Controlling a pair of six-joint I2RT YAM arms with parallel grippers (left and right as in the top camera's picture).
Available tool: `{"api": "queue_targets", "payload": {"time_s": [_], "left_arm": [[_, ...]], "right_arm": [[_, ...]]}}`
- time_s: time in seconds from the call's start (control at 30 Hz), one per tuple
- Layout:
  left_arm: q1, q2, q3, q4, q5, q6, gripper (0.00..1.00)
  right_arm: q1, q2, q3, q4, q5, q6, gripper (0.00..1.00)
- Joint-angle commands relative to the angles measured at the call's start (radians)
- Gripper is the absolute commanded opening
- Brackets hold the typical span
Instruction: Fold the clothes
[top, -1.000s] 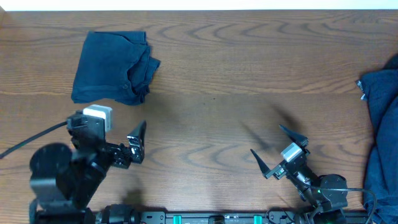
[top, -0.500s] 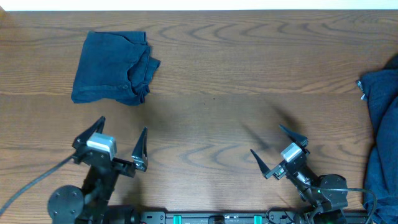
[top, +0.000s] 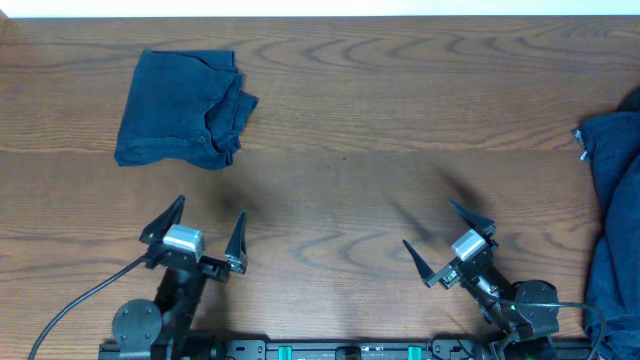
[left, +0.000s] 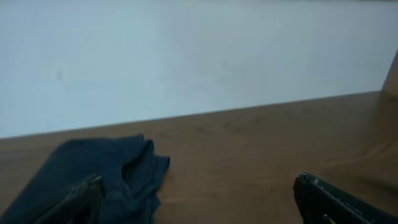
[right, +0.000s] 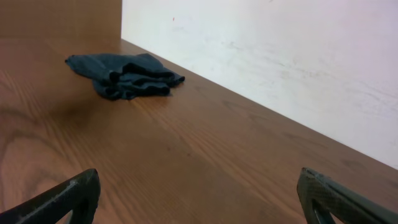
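Navy folded shorts (top: 178, 108) lay unmoved — the left gripper (top: 211, 208), jaws spread, had moved down; the right gripper (top: 428, 224) stayed put, likewise spread.

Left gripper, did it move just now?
Yes. The left gripper moved down, and now it opens toward the folded shorts, which stayed put.

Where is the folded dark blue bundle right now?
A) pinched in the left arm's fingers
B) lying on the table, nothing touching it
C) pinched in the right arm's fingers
B: the bundle lies alone on the table, with the left fingers and right fingers spread open, apart from it.
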Motion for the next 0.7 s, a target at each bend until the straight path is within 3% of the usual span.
{"api": "queue_targets", "payload": {"time_s": [0.0,0.67], "left_arm": [[-0.002,-0.01,-0.031,0.019,-0.009,0.0,0.98],[-0.002,-0.01,-0.27,0.174,-0.019,0.003,0.98]], "right_arm": [[-0.001,-0.004,-0.004,-0.001,-0.004,0.011,0.99],[-0.001,-0.004,-0.004,-0.001,-0.004,0.011,0.99]]}}
